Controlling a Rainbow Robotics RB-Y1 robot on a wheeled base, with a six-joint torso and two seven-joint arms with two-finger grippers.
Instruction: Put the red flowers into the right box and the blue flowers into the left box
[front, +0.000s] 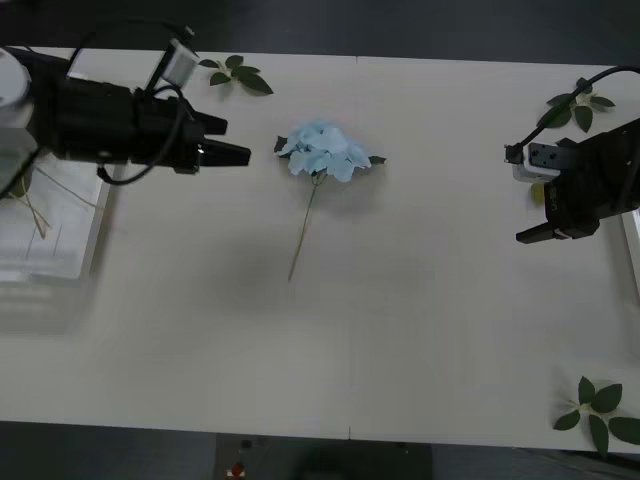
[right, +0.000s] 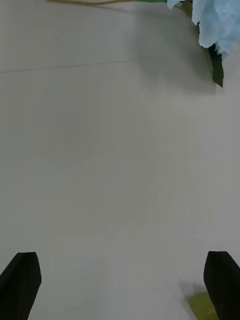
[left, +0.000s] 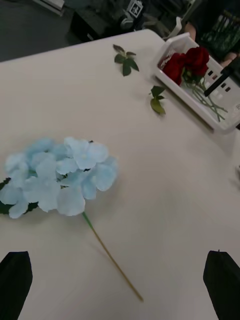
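One blue flower (front: 325, 150) lies on the table's far middle, its thin stem (front: 303, 235) pointing toward me; it also shows as a blue flower (left: 60, 175) close ahead and as a blue flower (right: 220, 25) farther off. My left gripper (front: 232, 140) hovers open just left of its head, with nothing between the black fingers (left: 15, 280). Beside the right box (front: 632, 250), my right gripper (front: 528, 215) is open and holds nothing, fingers (right: 222, 280) apart. The red flowers (left: 190, 60) lie in the right box (left: 200, 112). Thin stems rest in the left box (front: 60, 240).
Loose green leaf sprigs lie at the far left (front: 238, 75), far right (front: 578, 105) and near right corner (front: 600, 410). A yellowish leaf (right: 205, 305) sits on the table by my right gripper. Bare tabletop stretches from the blue flower to the front edge.
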